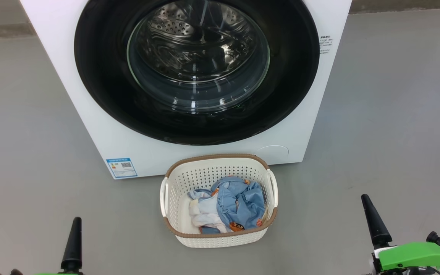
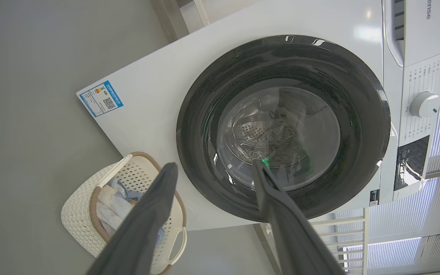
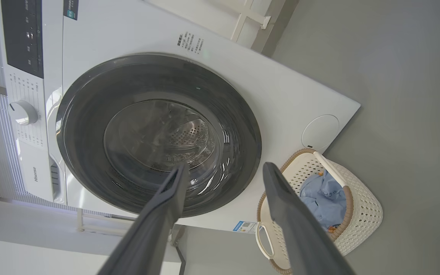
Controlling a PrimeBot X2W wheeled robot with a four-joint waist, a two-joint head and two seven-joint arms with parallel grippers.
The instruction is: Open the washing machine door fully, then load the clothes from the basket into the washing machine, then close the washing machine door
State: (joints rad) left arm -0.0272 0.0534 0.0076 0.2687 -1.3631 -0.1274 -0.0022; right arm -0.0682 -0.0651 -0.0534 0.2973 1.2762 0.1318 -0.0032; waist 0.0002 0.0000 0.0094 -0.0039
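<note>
Before the shut washing machine door [image 1: 197, 72], our left gripper [image 2: 213, 164] and right gripper [image 3: 225, 165] hang spread, empty; we must first reach its rim to open it.

Laundry rm: washer [image 1: 128, 152], basket [image 1: 216, 157] w/ clothes [image 1: 239, 206], grey floor [image 1: 395, 114].

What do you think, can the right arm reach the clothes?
Probably yes: the right gripper is open, the clothes lie uncovered in the open-topped basket, and nothing stands between them.
</note>
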